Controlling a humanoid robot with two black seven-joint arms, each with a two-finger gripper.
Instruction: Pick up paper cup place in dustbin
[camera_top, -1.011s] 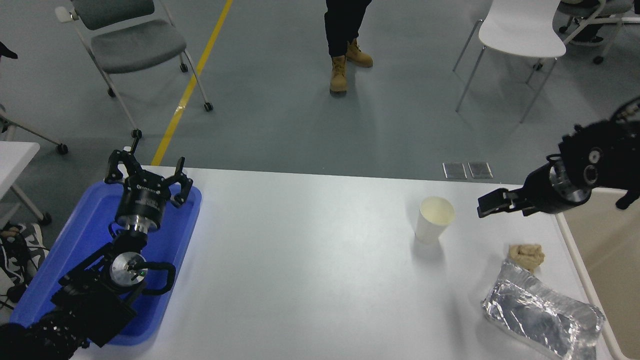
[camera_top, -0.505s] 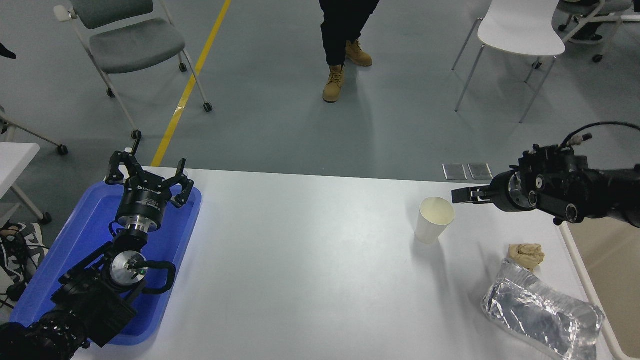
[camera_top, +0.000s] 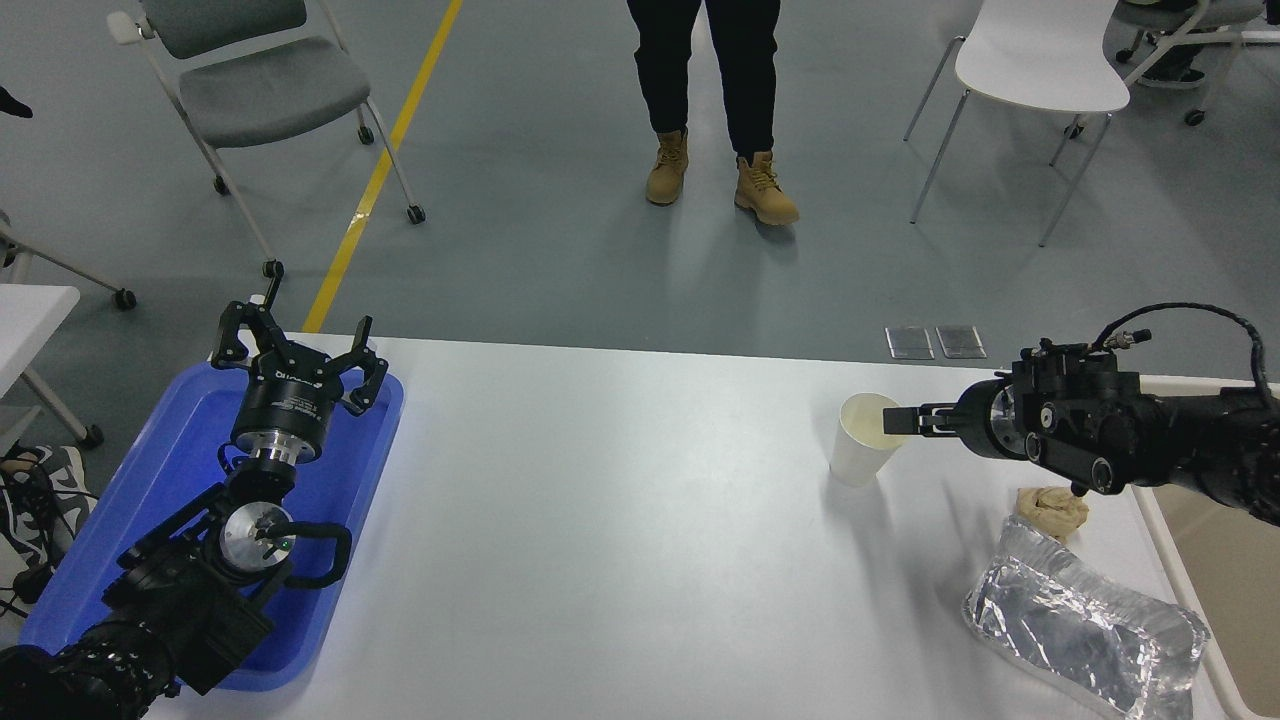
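White tabletop (camera_top: 620, 520) carries the paper cup (camera_top: 862, 452) upright near its far right edge; the right gripper (camera_top: 900, 421) reaches over the cup's rim, whether spread or pressed together unclear. At the right edge sits the dustbin (camera_top: 1215, 560). Left gripper (camera_top: 296, 352) rests spread over the blue tray (camera_top: 160, 470).

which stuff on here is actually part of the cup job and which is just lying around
For the job: paper cup, upright; dustbin at the table's right edge; right gripper at the cup's rim.
Lying about: brown paper wad, foil bag, blue tray under the parked left gripper.
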